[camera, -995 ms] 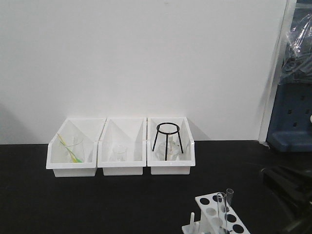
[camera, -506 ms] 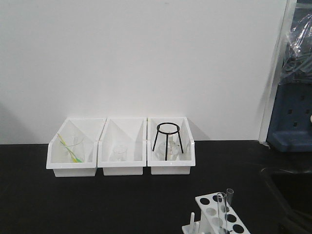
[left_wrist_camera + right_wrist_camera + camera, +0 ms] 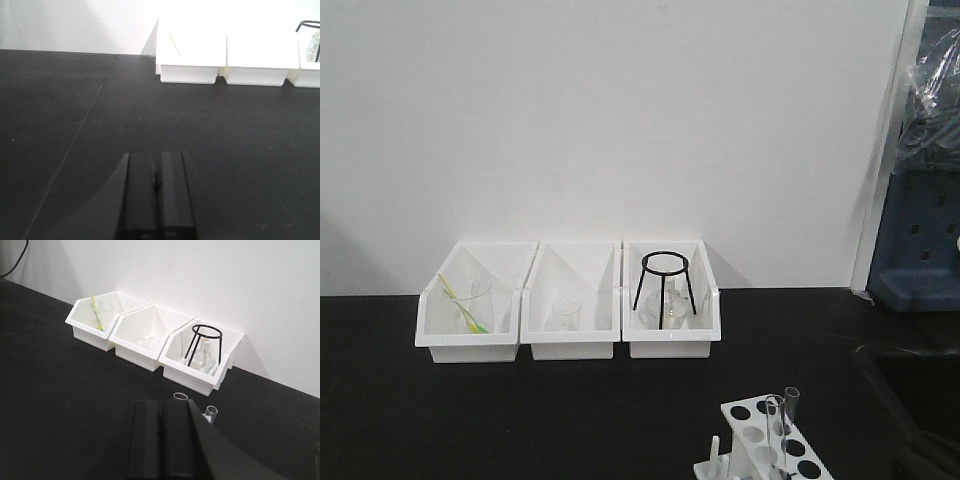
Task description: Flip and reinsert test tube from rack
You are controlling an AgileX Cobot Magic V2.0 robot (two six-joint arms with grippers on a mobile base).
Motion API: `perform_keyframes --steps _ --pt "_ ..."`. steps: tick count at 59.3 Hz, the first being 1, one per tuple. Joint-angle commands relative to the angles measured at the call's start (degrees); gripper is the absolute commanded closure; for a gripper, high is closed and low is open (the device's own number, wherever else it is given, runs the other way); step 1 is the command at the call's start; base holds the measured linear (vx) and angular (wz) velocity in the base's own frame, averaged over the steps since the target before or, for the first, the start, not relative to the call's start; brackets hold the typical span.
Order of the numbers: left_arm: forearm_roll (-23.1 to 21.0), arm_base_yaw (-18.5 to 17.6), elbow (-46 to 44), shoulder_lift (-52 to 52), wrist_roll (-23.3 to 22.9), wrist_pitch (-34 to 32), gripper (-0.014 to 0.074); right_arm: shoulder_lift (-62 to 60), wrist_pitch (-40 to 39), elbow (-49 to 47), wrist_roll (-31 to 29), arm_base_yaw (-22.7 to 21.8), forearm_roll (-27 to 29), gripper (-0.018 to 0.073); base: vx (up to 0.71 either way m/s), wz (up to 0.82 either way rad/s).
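Hovering low, closed right gripper [image 3: 161, 440] faces test tube [image 3: 180, 396]; left gripper [image 3: 156, 195] closed

left tool [image 3: 156, 187]: fingers pressed together, empty | right tool [image 3: 161, 437]: fingers together, empty

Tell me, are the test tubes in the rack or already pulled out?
In. Both test tubes stand upright in the rack, rims up, in the front view. Neither gripper holds one.
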Motion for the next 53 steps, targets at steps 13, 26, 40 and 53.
perform_keyframes --steps 13,26,40,53 --pt "-0.26 -0.48 0.12 -0.65 -0.03 -4.53 0.0603 0.07 6.08 0.17 -5.17 -0.15 9.59 0.0571 0.00 0.00" --pt "-0.26 -0.48 0.12 -0.65 -0.03 -4.53 0.0603 0.07 20.69 2.00 -34.09 -0.15 60.80 0.0571 0.00 0.00" --pt "-0.26 -0.48 0.12 -0.65 -0.03 -4.53 0.0603 -1.64 31.93 1.86 -73.63 -0.15 92.83 0.0571 0.00 0.00" --pt "-0.26 -0.48 0.12 -0.65 -0.03 -4.53 0.0603 -17.93 29.62 13.42 -80.48 -0.97 96.74 0.0571 0.00 0.00"
